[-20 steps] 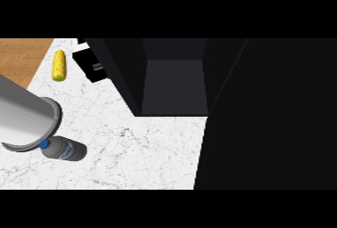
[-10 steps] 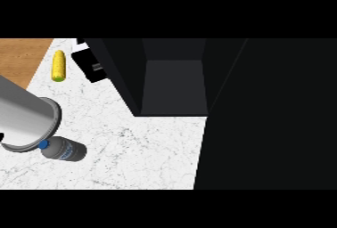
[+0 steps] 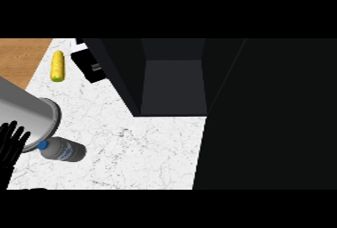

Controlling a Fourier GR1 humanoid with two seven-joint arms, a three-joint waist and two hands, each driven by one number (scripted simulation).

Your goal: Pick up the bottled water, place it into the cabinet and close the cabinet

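Observation:
The bottled water (image 3: 64,151) stands upright on the white marble counter (image 3: 145,151), low at the left. Its blue cap points up and sits against the rim of a big grey cylinder (image 3: 23,116) that looks like a forearm. My left hand (image 3: 9,149) shows at the left edge, black, fingers straight and pointing up, just left of the bottle and not holding it. The dark cabinet (image 3: 172,84) stands open at the top middle, with nothing visible inside. My right hand is out of view.
A yellow corn cob (image 3: 58,66) lies at the back left beside a strip of wooden surface (image 3: 23,58). A small black object (image 3: 91,67) sits against the cabinet's left wall. A large dark panel (image 3: 270,116) fills the right side.
My left hand has come into view at the left edge beside the bottle. The bottle, grey cylinder and cabinet have not moved.

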